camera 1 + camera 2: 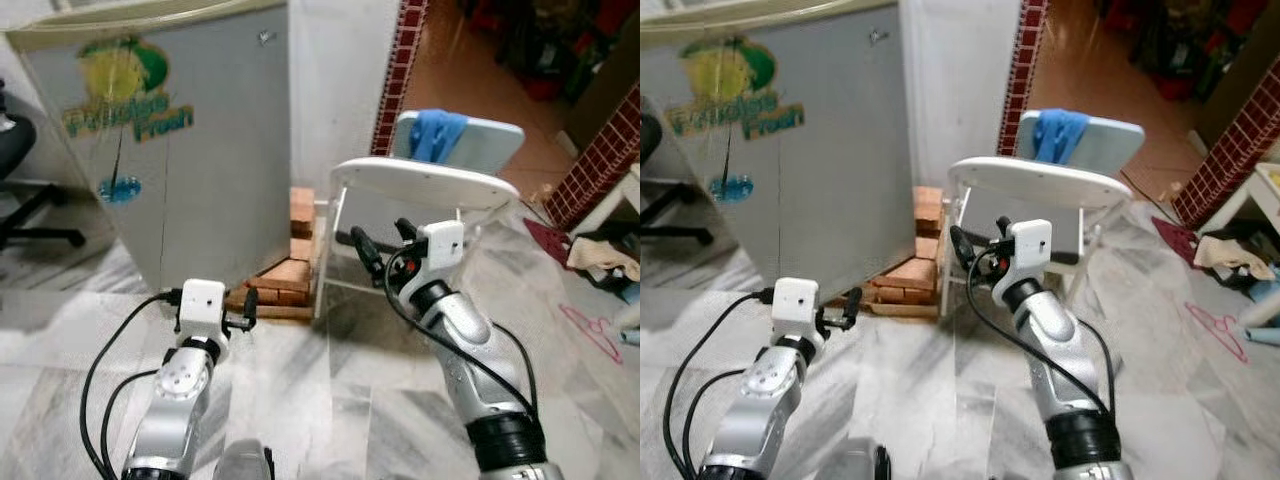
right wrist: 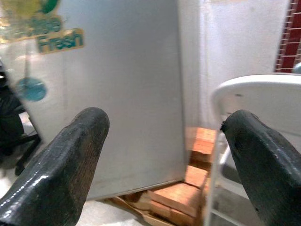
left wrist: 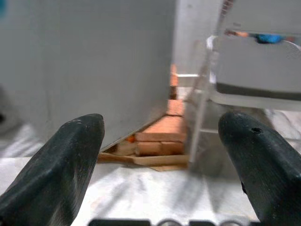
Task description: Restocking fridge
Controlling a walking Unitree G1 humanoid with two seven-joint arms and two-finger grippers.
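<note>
Head views: the small grey fridge with a fruit sticker [image 1: 190, 140] stands shut ahead-left, beside a white plastic chair [image 1: 425, 185]. Left gripper [image 1: 237, 308] and right gripper [image 1: 385, 245] hover empty.

Wrist views: both pairs of fingers spread wide; approach the door edge squarely.

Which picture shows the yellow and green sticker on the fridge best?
The left eye view: the whole sticker sits on the fridge door, round picture and words. The right eye view shows it whole too, nearer the edge. The right wrist view catches part of it, blurred. The left wrist view shows bare grey door.
</note>
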